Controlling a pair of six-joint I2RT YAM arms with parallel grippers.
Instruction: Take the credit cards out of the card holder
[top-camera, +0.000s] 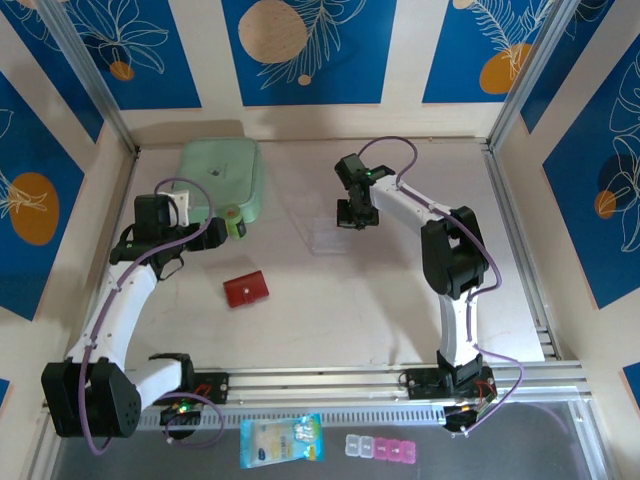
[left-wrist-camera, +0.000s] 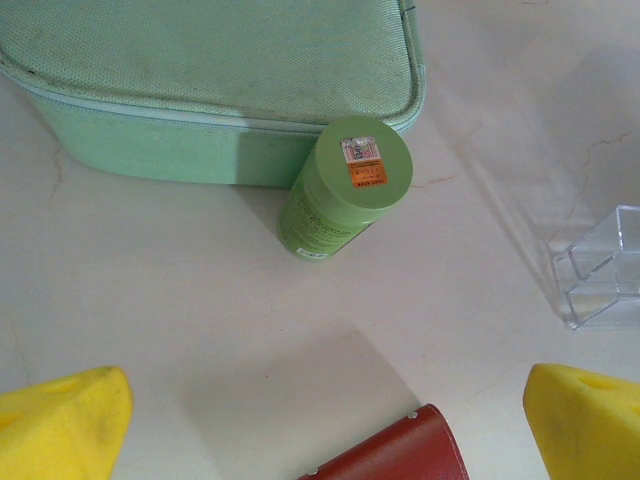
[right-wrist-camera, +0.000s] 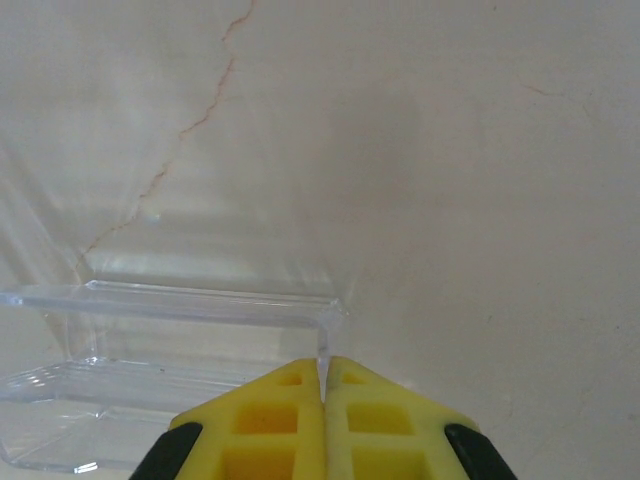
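The card holder (top-camera: 245, 289) is a small red wallet lying closed on the table, and its corner (left-wrist-camera: 400, 452) shows at the bottom of the left wrist view. No credit cards are visible; they are hidden. My left gripper (top-camera: 218, 236) (left-wrist-camera: 325, 428) is open, up and left of the wallet, with its yellow fingertips (left-wrist-camera: 65, 420) wide apart over bare table. My right gripper (top-camera: 357, 214) (right-wrist-camera: 322, 385) is shut on the thin wall of a clear plastic box (right-wrist-camera: 180, 340) at the back middle.
A pale green pouch (top-camera: 222, 175) (left-wrist-camera: 210, 80) lies at the back left with a green bottle (top-camera: 235, 222) (left-wrist-camera: 345, 185) against it. The clear box (top-camera: 335, 235) (left-wrist-camera: 600, 270) sits right of them. A packet (top-camera: 282, 440) and pink-and-clear little boxes (top-camera: 385, 447) lie on the front ledge.
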